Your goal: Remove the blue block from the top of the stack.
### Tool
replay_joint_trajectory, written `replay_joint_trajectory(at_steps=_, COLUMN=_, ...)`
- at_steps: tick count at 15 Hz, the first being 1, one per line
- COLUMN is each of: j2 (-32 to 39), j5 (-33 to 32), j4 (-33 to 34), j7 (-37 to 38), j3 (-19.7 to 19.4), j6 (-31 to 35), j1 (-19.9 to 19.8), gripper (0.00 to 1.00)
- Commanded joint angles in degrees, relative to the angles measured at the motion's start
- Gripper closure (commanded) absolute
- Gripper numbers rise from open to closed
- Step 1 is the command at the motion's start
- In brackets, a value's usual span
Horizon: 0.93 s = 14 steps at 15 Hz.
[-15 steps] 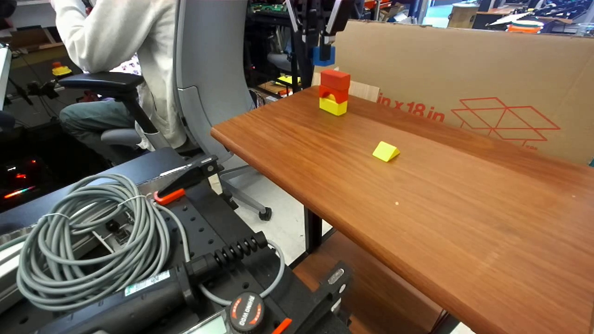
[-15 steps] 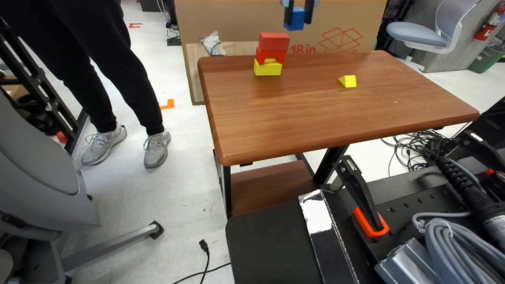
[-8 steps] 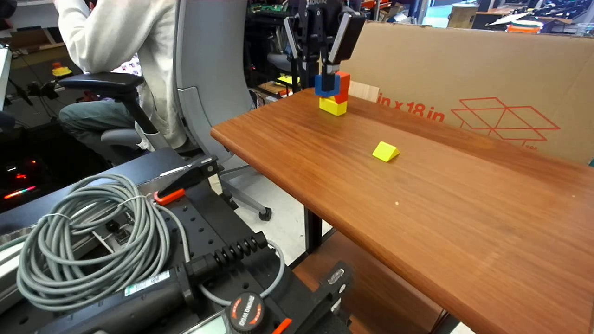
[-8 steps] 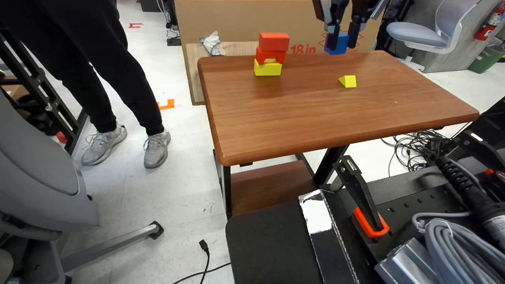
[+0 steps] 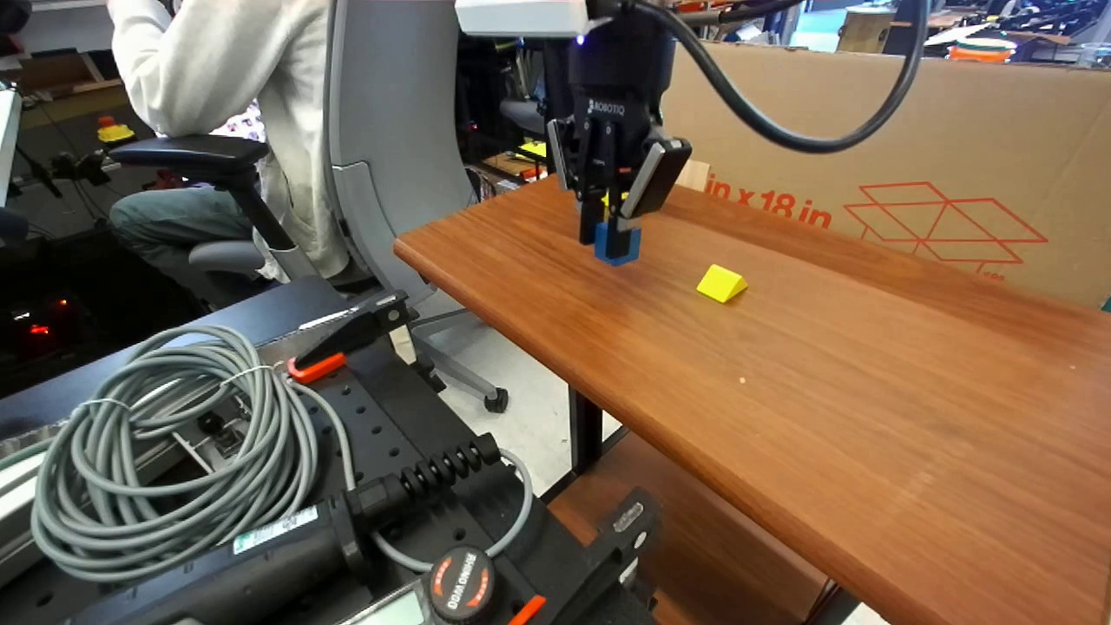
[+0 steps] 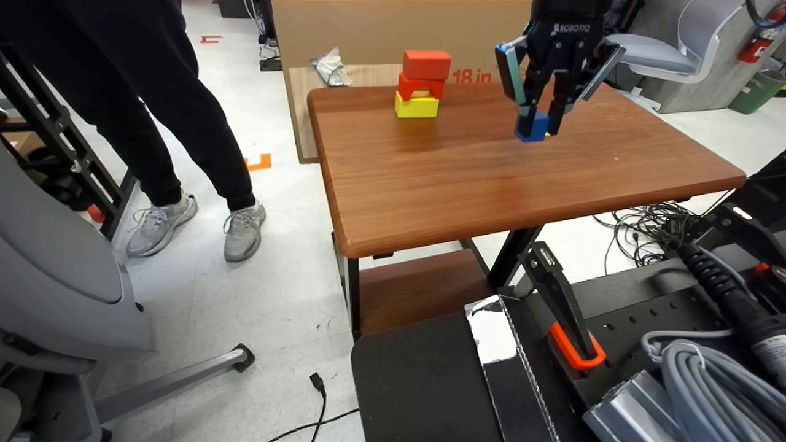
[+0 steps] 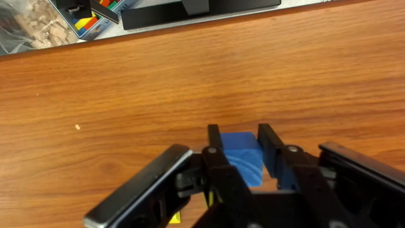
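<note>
Wrist view, lower centre: the gripper pinches the lightly streaked blue block. Upper left, a box holds coloured blocks, a bag pale pieces.

Both exterior views look down aslant at the brown rectangular wood-grained tabletop, facing the tan cardboard panel behind, the coiled grey cable lying nearer; the wrist view looks steeply down onto the tabletop, close along the black two-fingered hand
</note>
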Motion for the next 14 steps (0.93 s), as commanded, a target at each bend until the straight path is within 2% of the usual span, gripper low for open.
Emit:
replay_joint_trajectory(at_steps=1, j2=3.2, j5=2.3, j4=1.1, j7=-1.5, j3=0.3, j6=2.4, j1=-0.6, gripper=0.92)
replay_joint_trajectory(at_steps=6, j2=4.6, j5=1.9, j4=1.1, j7=-0.6, j3=-0.3, j6=4.2, j1=0.1, gripper=0.92)
replay_joint_trajectory(at_steps=7, j2=4.2, j5=2.1, j4=1.0, j7=-0.7, j3=-0.2, j6=4.3, j1=0.0, gripper=0.42)
replay_joint_trajectory(at_steps=8, j2=3.8, j5=2.0, j4=0.6, j7=-0.7, j3=-0.3, j6=4.6, j1=0.0, gripper=0.40)
replay_joint_trajectory(at_steps=13, j2=-2.7, j5=0.9, j4=-2.6, j7=-0.5, j3=-1.0, j6=6.2, j1=0.4, gripper=0.04)
replay_joint_trajectory(at_steps=14, j2=-4.5, j5=1.5, j4=-2.7, j7=-0.9, j3=-0.6, j6=5.7, j1=0.1, gripper=0.01)
